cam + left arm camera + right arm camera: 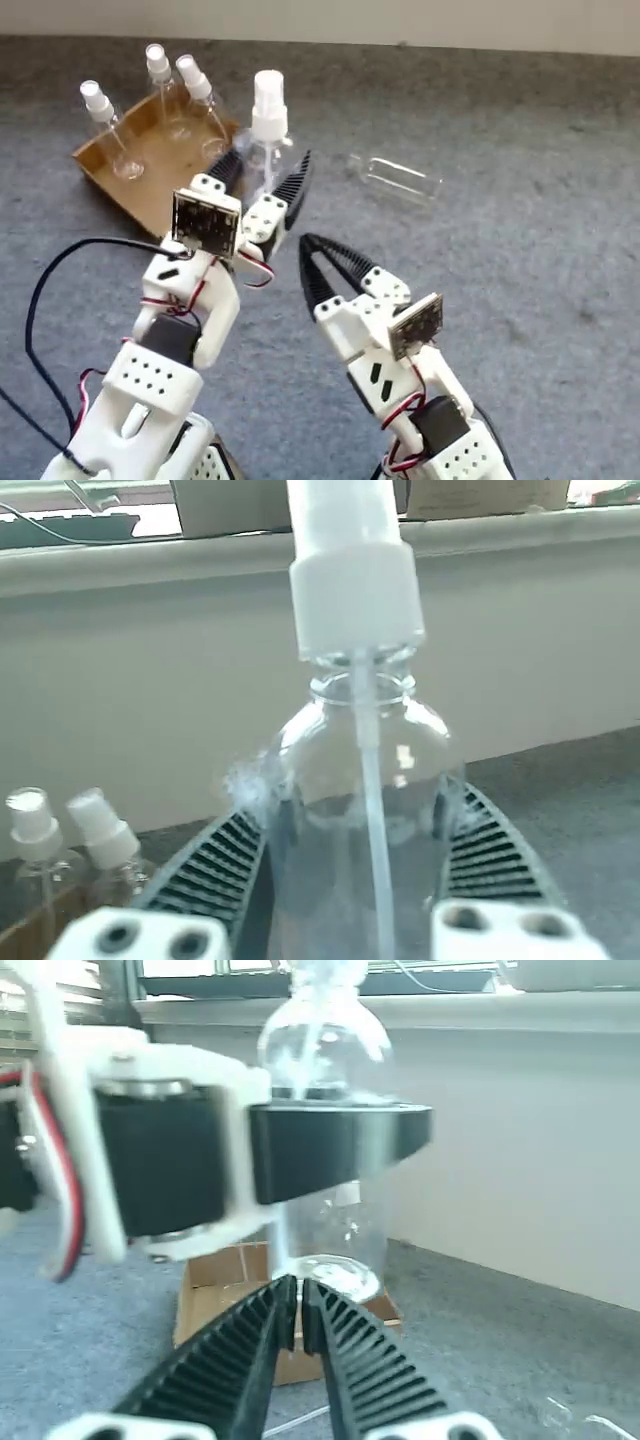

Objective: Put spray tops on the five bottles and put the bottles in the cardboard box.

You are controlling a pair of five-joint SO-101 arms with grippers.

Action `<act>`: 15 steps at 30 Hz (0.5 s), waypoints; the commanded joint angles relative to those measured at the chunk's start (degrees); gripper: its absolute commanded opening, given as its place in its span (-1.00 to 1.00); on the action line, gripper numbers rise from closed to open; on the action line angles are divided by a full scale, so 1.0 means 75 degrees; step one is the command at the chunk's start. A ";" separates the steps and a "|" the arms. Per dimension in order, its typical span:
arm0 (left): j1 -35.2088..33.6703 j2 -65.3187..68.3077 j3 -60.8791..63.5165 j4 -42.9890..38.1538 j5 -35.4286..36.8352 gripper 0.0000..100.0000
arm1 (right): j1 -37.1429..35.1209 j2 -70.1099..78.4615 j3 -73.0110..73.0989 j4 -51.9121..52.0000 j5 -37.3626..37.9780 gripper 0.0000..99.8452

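My left gripper (268, 162) is shut on a clear bottle (268, 150) with a white spray top (269, 98), held upright just right of the cardboard box (160, 195). In the left wrist view the bottle (355, 780) sits between the fingers (215, 870), its spray top (352, 590) seated with the tube running down inside. Three capped bottles (165, 95) stand in the box. One uncapped clear bottle (398, 178) lies on its side on the carpet to the right. My right gripper (306, 246) is shut on nothing, low and just this side of the held bottle (325, 1045).
Grey carpet covers the table. The box (220, 1280) lies beyond the right gripper (298, 1288), partly hidden by the left arm's finger (340, 1150). Two boxed bottles (100, 830) show past the left gripper (358, 805). A pale wall closes the far side.
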 commanded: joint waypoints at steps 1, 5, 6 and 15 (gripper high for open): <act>0.0615 0.0135 -0.0533 -0.0633 0.0832 -0.93 | -0.0428 -0.0088 0.1248 -0.0240 -0.0059 -0.99; 0.1073 0.0135 -0.0486 -0.0621 0.0856 -0.93 | -0.0498 -0.0088 0.1248 -0.0111 -0.0059 -0.99; 0.1201 0.0135 -0.0475 -0.0610 0.0856 -0.93 | -0.0498 -0.0088 0.1248 0.0006 -0.0059 -0.99; 0.1694 0.0123 -0.0510 0.0258 0.0832 -0.93 | 0.0006 -0.0088 0.1237 0.0334 0.0000 -0.99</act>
